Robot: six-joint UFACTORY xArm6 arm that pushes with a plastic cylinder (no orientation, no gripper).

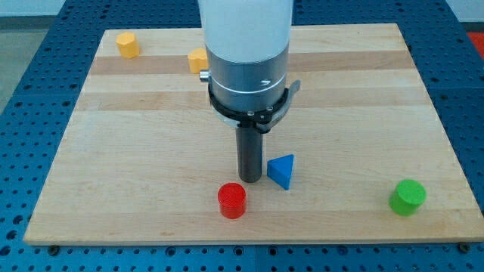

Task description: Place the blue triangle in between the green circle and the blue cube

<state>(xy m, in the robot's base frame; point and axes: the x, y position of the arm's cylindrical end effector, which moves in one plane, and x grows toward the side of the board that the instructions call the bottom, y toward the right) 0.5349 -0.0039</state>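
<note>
No gripper here: my tip [250,179] sits just left of the blue triangle [281,171], holding nothing, poised to push it rightward toward the green circle [407,197]; no blue cube shows.

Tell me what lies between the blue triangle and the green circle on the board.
Nothing: in the camera view, only bare wood separates the blue triangle from the green circle. My tip stands on the triangle's other side, at the view's left.

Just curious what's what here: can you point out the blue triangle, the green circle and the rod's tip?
blue triangle [282,171]: camera view, front face.
green circle [407,197]: camera view, top face.
my tip [250,180]: camera view, rod's lower end.
</note>
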